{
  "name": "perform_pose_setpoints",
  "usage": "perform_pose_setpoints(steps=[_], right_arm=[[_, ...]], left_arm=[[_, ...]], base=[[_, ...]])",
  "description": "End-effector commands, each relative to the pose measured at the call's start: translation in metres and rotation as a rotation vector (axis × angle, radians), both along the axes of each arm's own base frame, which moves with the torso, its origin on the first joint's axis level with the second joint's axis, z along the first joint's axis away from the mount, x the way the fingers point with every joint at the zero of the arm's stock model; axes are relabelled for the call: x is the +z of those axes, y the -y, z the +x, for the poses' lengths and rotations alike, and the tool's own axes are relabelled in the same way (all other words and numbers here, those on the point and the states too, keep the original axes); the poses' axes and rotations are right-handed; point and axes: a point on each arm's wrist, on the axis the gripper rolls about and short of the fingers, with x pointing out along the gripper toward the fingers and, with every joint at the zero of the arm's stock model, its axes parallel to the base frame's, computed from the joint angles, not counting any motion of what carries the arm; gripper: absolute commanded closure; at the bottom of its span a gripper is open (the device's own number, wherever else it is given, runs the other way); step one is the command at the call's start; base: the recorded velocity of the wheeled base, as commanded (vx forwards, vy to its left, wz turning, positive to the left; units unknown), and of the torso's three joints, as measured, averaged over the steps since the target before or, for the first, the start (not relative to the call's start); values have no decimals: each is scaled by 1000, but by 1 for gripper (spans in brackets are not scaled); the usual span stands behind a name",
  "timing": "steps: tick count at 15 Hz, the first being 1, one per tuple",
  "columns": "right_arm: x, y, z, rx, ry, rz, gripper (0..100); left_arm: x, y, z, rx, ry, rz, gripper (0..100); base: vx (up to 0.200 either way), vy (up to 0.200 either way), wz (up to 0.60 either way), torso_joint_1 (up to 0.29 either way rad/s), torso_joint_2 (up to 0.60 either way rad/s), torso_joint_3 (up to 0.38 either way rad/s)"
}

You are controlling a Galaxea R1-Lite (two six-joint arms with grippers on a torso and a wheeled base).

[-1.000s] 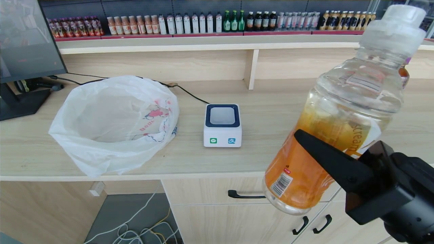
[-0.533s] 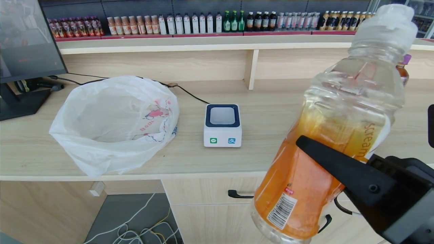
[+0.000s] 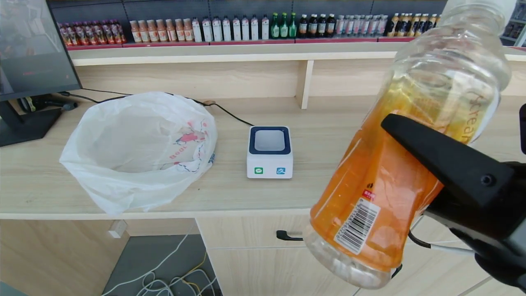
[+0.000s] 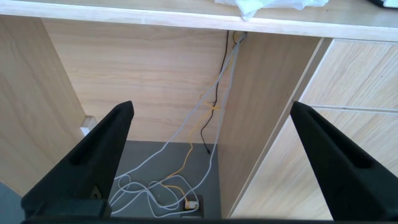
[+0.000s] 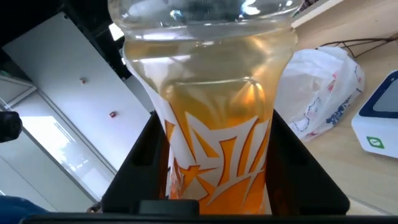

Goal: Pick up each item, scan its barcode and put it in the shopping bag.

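Note:
Close to the head view's right side, my right gripper (image 3: 404, 135) is shut on a clear bottle of orange drink (image 3: 370, 185), held tilted above the counter's front edge. Its barcode label (image 3: 356, 225) sits near the base and faces the head camera. In the right wrist view the bottle (image 5: 214, 155) stands between both fingers of the right gripper (image 5: 217, 168). The white scanner (image 3: 269, 151) sits mid-counter, with the open white shopping bag (image 3: 139, 148) to its left. My left gripper (image 4: 211, 112) is open, low beside the cabinet under the counter.
A monitor (image 3: 33, 45) stands at the counter's back left, with a cable running to the scanner. A wooden divider (image 3: 304, 84) rises behind the scanner under a shelf of bottles (image 3: 263, 26). Drawer handles (image 3: 287, 236) sit below the counter. Loose cables (image 4: 186, 180) lie on the floor.
The right gripper has risen and come nearer the camera with the bottle. The bottle has turned, so its barcode faces the camera more fully, and its cap has left the top edge.

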Motion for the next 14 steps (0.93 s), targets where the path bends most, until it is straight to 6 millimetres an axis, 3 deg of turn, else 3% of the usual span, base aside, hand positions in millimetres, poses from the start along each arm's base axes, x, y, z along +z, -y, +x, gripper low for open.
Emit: perform_pose_setpoints(steps=[1, 6, 14], right_arm=[[2, -5, 4, 3, -19, 18, 100], [15, -16, 15, -9, -76, 117, 100], [12, -20, 19, -7, -98, 115, 100]], left_arm=[[0, 0, 0, 0, 0, 0, 0], [0, 0, 0, 0, 0, 0, 0], [0, 0, 0, 0, 0, 0, 0]], base=[[0, 0, 0, 0, 0, 0], [0, 0, 0, 0, 0, 0], [0, 0, 0, 0, 0, 0]])
